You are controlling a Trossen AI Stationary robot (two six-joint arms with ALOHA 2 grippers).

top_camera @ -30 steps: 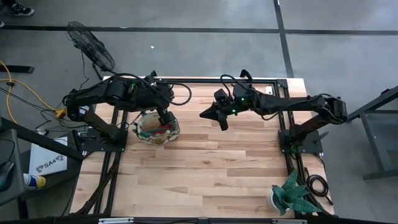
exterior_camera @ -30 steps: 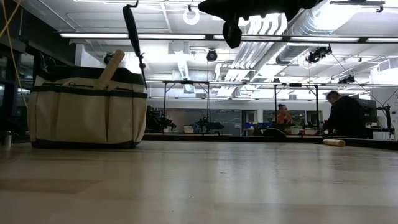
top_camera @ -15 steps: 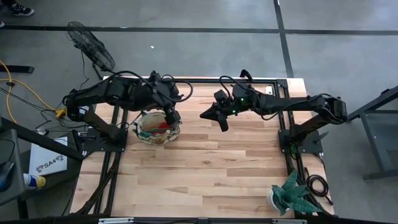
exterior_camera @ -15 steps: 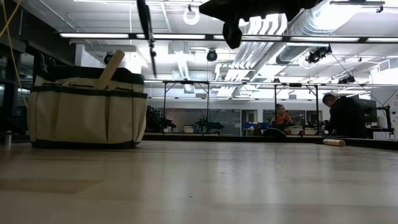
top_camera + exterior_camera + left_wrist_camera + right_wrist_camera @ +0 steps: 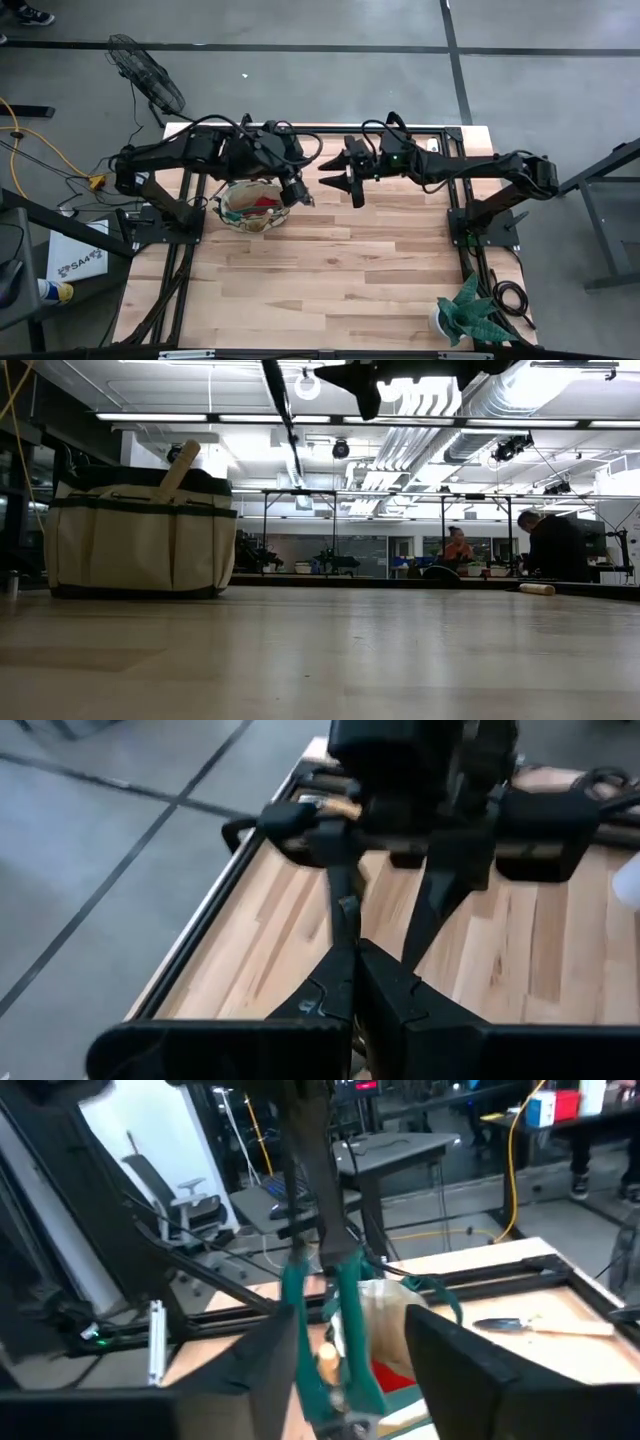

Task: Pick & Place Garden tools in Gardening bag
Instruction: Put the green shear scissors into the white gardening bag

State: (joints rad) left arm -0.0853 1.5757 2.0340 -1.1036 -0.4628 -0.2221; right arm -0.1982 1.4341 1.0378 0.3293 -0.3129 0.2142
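Observation:
The green-handled pruning shears [image 5: 350, 1335] hang in the air between the two arms, right of the gardening bag [image 5: 228, 205]. My left gripper [image 5: 298, 197] is shut on the shears' far end. My right gripper [image 5: 334, 172] is open. Its fingers stand on either side of the shears' near end [image 5: 343, 1420]; whether they touch it, I cannot tell. The beige bag with green trim [image 5: 140, 530] stands on its base at the table's left. A wooden tool handle [image 5: 180, 465] sticks out of its top, and a red item [image 5: 262, 200] lies inside. My left gripper pinches the narrow end of the shears [image 5: 325, 1265], the end that points away from my right gripper, between its two shut fingers [image 5: 312, 1170]. The fingers slant down from the table's left. Whether that end is blade or handle does not show. The shears are clear of the table.
A wooden-handled trowel [image 5: 540, 1325] lies on the table near its far right edge. A potted green plant [image 5: 465, 312] stands at the near right corner. Bare wood lies between bag and plant. A fan [image 5: 150, 75] stands off the far left corner, and people [image 5: 555, 545] sit in the room behind.
My left gripper has swung from over the bag toward the table's right, up to my right gripper, tipping closer to level and staying shut. My right gripper has kept its place, rolled about its own line and opened. The bag has not moved.

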